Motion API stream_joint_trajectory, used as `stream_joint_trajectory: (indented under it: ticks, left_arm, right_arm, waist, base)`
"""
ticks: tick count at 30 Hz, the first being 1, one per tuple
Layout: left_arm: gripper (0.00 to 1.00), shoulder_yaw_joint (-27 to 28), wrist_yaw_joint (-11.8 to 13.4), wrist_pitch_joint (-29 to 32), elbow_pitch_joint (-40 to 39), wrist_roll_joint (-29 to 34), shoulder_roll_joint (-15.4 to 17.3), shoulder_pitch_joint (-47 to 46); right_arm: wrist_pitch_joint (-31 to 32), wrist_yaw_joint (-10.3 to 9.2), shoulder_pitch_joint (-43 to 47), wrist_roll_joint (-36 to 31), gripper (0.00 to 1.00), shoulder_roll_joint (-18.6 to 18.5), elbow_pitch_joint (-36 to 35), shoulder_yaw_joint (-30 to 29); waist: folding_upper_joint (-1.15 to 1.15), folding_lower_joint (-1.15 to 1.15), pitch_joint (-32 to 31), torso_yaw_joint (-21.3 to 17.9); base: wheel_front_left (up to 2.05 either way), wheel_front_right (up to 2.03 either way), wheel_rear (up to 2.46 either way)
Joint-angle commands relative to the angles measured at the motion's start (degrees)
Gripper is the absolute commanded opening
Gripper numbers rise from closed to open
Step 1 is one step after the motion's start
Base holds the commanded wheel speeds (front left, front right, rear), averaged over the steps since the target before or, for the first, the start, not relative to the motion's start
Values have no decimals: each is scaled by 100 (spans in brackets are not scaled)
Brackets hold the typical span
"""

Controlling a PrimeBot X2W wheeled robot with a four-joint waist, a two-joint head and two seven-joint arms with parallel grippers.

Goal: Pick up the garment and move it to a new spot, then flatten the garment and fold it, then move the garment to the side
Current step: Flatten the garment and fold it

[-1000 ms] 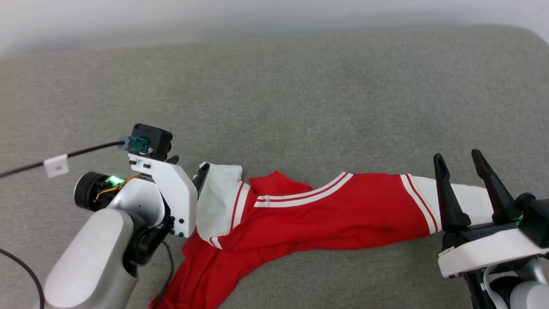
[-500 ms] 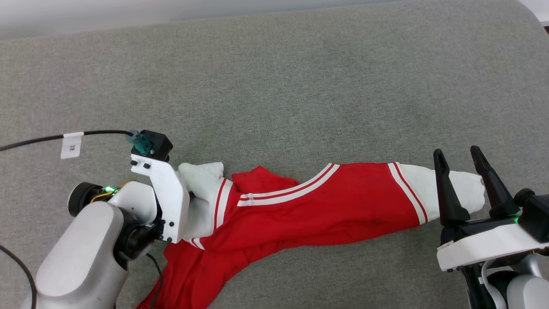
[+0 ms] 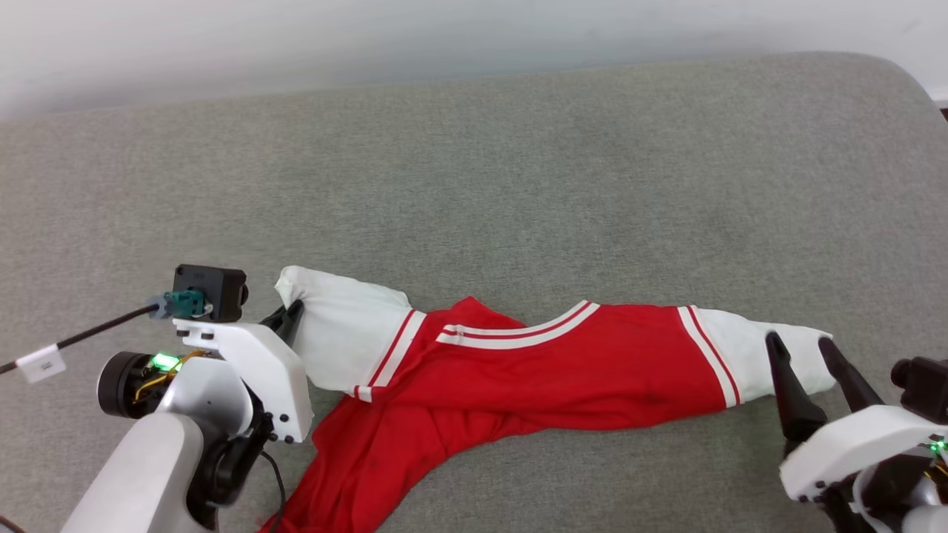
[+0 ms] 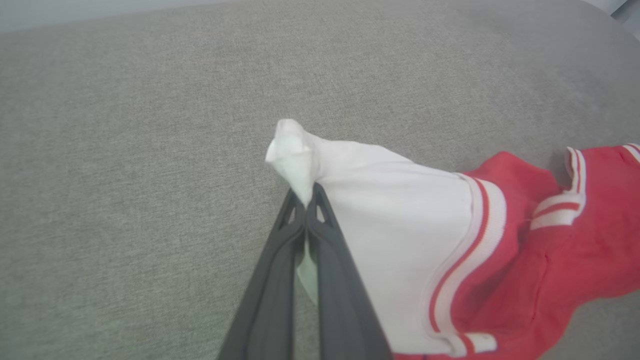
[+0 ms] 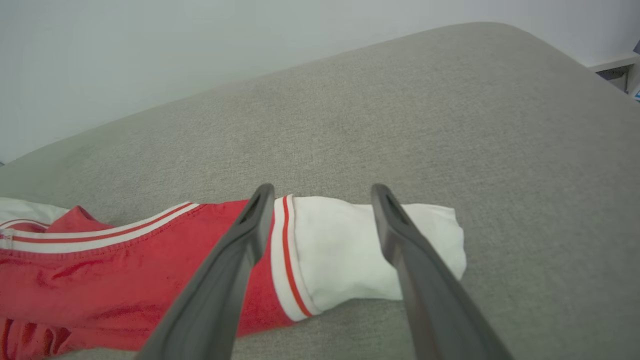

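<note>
The left tool (image 4: pixel 305 199) is pinched shut on the tip of the white left sleeve (image 4: pixel 390 210). The right tool (image 5: pixel 322 195) gapes wide, with its fingers above the right sleeve (image 5: pixel 350 250). The garment (image 3: pixel 563 370) lies bunched in a band along the near side of the grey cushioned surface (image 3: pixel 518 185). It looks thin, light and limp, so it will likely sag and stretch. The right cuff looks like the matching hold.

The garment (image 3: pixel 563 370) runs off the bottom edge of the head view, so its lower part is cut off. Both wrist views crop it too. A white mount (image 3: pixel 252 370) hides most of the left gripper (image 3: pixel 291 317). The cable (image 3: pixel 96 329) leaves at the left edge, and its tag (image 3: pixel 41 364) is too small to read.
</note>
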Motion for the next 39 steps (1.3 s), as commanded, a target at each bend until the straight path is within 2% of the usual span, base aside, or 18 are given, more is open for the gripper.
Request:
stream_joint_trajectory:
  ticks: [1, 6, 11, 18, 23, 24, 25, 30, 35, 39]
  left_arm:
    - [0, 44, 61, -98, -158, 50, 37, 130]
    - [0, 58, 206, -260, -709, 130, 36, 366]
    - [0, -28, 289, -220, -1052, 191, 5, 404]
    - [0, -100, 283, -207, -1198, 229, -16, 258]
    - [0, -124, 255, -218, -1138, 216, -26, 182]
    - [0, -131, 252, -227, -1125, 210, -33, 187]
    - [0, -129, 252, -236, -1108, 203, -33, 191]
    - [0, -69, 278, -290, -1030, 170, 1, 224]
    - [0, 78, 293, -405, -961, 141, 35, 9]
    - [0, 164, 190, -422, -792, 88, 49, -367]
  right_arm:
    - [156, -1, 16, 90, 100, -60, 161, -110]
    - [819, -1, -208, 350, 100, -399, 893, -614]
    - [1623, -2, -644, 472, 100, -715, 1415, -819]
    - [2562, -2, -1414, 674, 100, -1096, 2314, -476]
    - [3341, -1, -1548, 842, 100, -1100, 2921, -63]
    - [3462, -1, -1545, 884, 31, -1088, 2997, -13]
    - [3569, -1, -1550, 928, 0, -1070, 3062, 17]
    - [3463, 0, -1762, 894, 0, -1286, 2837, 78]
    - [2877, -2, -2139, 670, 0, -1587, 2253, 77]
    - [2356, -2, -2430, 481, 0, -1627, 1892, 88]
  waist:
    - [0, 0, -52, 59]
    - [0, 0, -55, 158]
    - [0, 0, 76, 231]
    - [0, 0, 372, 323]
    - [0, 0, 516, 385]
    - [0, 0, 525, 392]
    - [0, 0, 528, 397]
    - [0, 0, 435, 369]
    - [0, 0, 189, 315]
    - [0, 0, 1, 283]
  base:
    - [0, 0, 0]
    - [0, 0, 0]
    - [0, 0, 0]
    - [0, 0, 0]
    - [0, 0, 0]
    - [0, 0, 0]
    - [0, 0, 0]
    - [0, 0, 0]
    - [0, 0, 0]
    - [0, 0, 0]
